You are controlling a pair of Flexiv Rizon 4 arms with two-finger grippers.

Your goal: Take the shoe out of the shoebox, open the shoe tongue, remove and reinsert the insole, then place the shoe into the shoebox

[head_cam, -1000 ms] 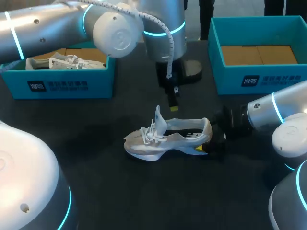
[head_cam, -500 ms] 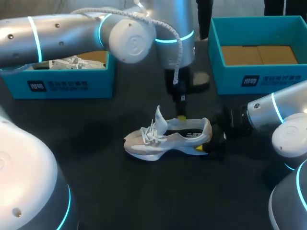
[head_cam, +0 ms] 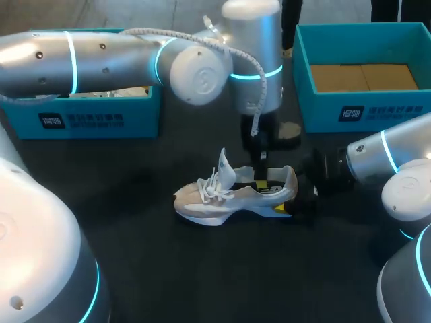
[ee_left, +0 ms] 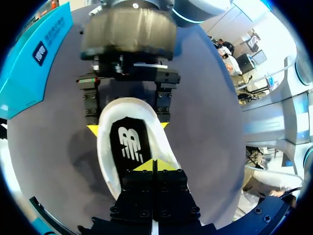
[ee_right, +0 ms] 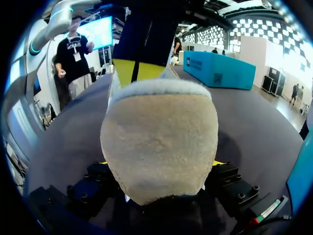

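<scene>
Centrally on the dark table [head_cam: 135,222], apart from the teal left shoebox [head_cam: 87,121] and right shoebox [head_cam: 363,114], stands a white shoe [head_cam: 215,198]. The right gripper [head_cam: 291,199] pinches its heel. The left gripper [ee_left: 153,165], fingers pressed together, points into the shoe over the black insole [ee_left: 129,144].

Two silver tubular arms, the left arm [head_cam: 101,57] and right arm [head_cam: 390,158], have white rounded joints and glowing cyan rings. A pale ribbed cable [head_cam: 254,70] hangs toward six o'clock. The left tool [ee_left: 154,166] is black and screw-studded (yellow tips).
</scene>
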